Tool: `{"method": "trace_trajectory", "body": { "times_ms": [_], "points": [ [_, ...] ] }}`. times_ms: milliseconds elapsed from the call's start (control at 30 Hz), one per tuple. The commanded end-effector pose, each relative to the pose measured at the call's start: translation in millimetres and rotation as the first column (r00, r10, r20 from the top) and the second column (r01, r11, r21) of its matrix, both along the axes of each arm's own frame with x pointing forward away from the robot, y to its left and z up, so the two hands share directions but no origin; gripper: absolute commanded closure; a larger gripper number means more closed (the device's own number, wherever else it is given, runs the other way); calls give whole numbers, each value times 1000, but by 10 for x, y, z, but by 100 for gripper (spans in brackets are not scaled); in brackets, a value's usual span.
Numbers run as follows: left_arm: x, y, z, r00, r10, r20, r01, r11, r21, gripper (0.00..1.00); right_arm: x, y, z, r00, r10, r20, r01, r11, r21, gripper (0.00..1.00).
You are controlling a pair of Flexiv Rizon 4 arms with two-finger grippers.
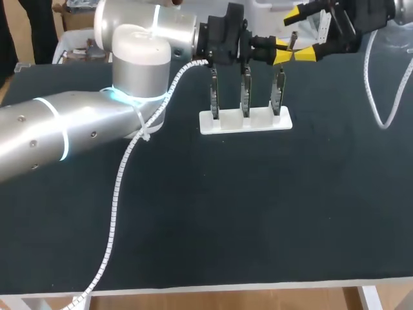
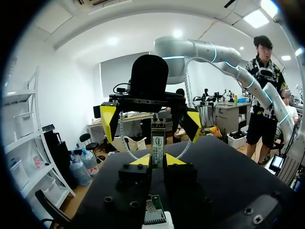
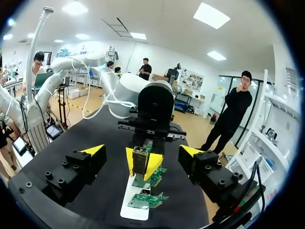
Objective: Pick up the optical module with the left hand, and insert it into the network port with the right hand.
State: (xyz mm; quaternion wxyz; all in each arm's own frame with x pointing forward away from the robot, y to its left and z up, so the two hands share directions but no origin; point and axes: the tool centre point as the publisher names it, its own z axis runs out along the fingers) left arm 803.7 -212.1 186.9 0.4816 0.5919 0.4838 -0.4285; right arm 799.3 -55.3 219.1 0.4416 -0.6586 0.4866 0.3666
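Holder [image 1: 245, 121]: white, on the black table [image 1: 258, 213], with three circuit boards [image 1: 245, 93] standing upright in it.
Module [image 2: 157, 143]: raised above the holder, over the end nearest the right arm.
Left gripper [image 2: 157, 161]: above the holder, fingers clamped on the module from both sides.
Right gripper [image 3: 143, 151]: above the holder, facing the left gripper, fingers spread wide on either side of the module without touching it.

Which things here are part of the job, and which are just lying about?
Job: module, left gripper holding it, open right gripper, three port boards, white rack.
Lying about: spiral cable, loose white cable.
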Motion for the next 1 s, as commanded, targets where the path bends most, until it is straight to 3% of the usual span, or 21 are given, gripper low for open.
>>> {"method": "trace_trajectory", "body": {
  "times_ms": [33,1000],
  "points": [
    [-1,1,3,1000,0,1,0,1000,1,100,9,3,4,1000,1,-1,-1,1000,-1,0],
    [-1,1,3,1000,0,1,0,1000,1,100,-89,23,58,1000,18,-11,-17,998,57,0]
  ]
}}
